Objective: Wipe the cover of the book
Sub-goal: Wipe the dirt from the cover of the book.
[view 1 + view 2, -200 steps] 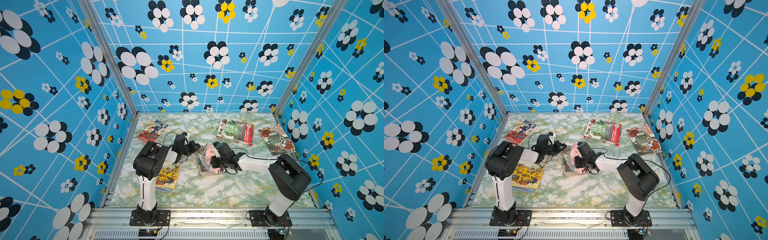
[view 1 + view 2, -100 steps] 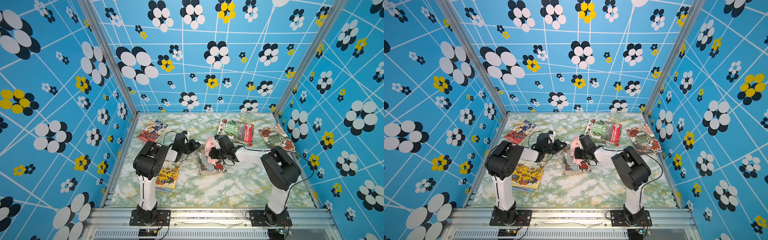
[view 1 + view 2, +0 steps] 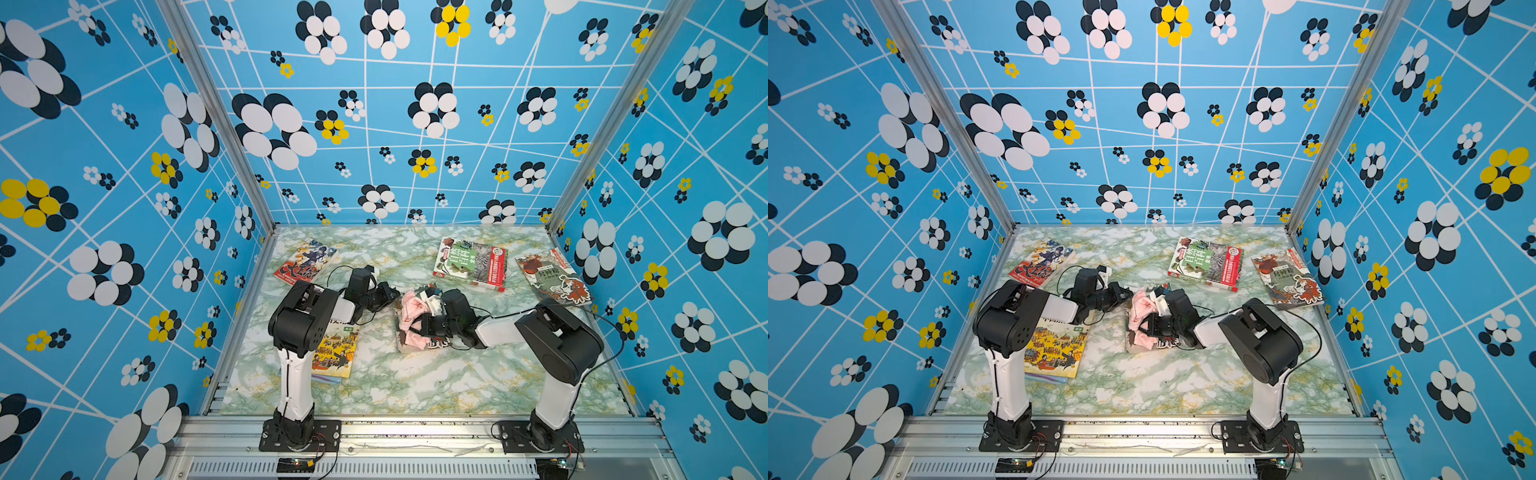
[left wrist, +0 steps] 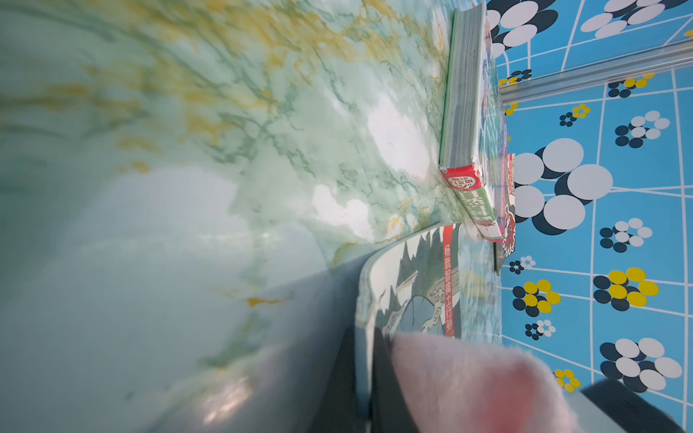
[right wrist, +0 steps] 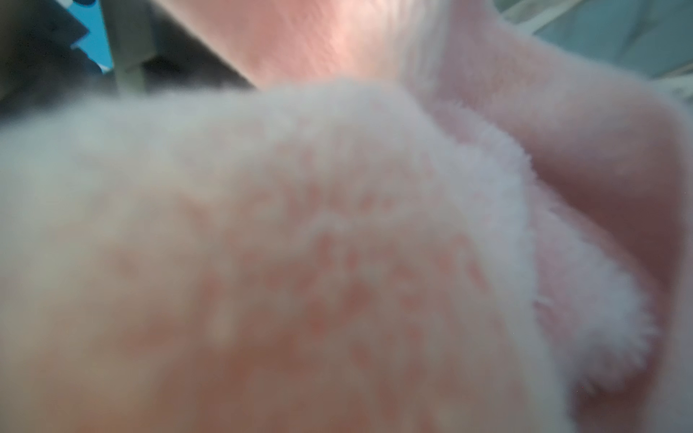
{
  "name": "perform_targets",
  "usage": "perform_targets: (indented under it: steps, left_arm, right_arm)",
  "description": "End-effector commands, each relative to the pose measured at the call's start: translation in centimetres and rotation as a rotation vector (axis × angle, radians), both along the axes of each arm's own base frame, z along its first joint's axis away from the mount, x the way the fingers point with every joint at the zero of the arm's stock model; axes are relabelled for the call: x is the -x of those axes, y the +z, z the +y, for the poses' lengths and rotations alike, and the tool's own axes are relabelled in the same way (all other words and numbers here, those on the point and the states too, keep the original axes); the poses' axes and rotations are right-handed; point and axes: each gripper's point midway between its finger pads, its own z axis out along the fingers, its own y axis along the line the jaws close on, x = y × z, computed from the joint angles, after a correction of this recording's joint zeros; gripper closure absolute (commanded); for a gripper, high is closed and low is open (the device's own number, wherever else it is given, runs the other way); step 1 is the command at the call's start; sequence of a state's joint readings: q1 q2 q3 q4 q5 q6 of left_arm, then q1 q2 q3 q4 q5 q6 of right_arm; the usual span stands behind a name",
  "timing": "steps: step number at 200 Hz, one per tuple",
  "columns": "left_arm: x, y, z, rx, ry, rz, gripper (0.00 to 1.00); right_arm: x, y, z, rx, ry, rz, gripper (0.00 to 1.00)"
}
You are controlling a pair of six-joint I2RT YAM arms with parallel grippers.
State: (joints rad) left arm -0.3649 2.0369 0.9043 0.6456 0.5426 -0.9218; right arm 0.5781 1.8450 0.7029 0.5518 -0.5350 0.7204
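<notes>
The book [image 3: 439, 343] [image 3: 1166, 343] lies flat at the table's middle, mostly covered by a pink fluffy cloth [image 3: 412, 309] [image 3: 1141, 309]. My left gripper [image 3: 392, 293] [image 3: 1126, 296] is low at the book's left edge. In the left wrist view its black fingers [image 4: 386, 375] are shut on the edge of the illustrated cover [image 4: 420, 277], with the cloth [image 4: 468, 375] just beyond. My right gripper [image 3: 420, 322] [image 3: 1151, 324] presses down on the cloth and is shut on it. The cloth [image 5: 337, 243] fills the right wrist view and hides the jaws.
Other books lie around: a red one [image 3: 305, 259] at the back left, a green one [image 3: 471, 262] and a pale one [image 3: 555, 276] at the back right, and a yellow one [image 3: 336, 353] under my left arm. Patterned blue walls close three sides.
My right gripper slid the cloth over the cover toward the back, then a little way back toward the front. The left gripper has stayed on the book's edge.
</notes>
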Motion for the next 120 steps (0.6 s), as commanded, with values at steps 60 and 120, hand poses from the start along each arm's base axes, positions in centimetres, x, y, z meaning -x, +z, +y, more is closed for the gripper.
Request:
perform_targets:
  steps: [60,120]
  left_arm:
    - [-0.3,1.2,-0.7,0.018,-0.026,-0.025,1.0]
    - [-1.3,1.3,-0.7,0.029,-0.018,-0.031,1.0]
  right_arm:
    - [-1.9,-4.5,4.5,0.101,0.011,0.167,1.0]
    - [9.5,-7.2,-3.9,0.379,0.131,0.312,1.0]
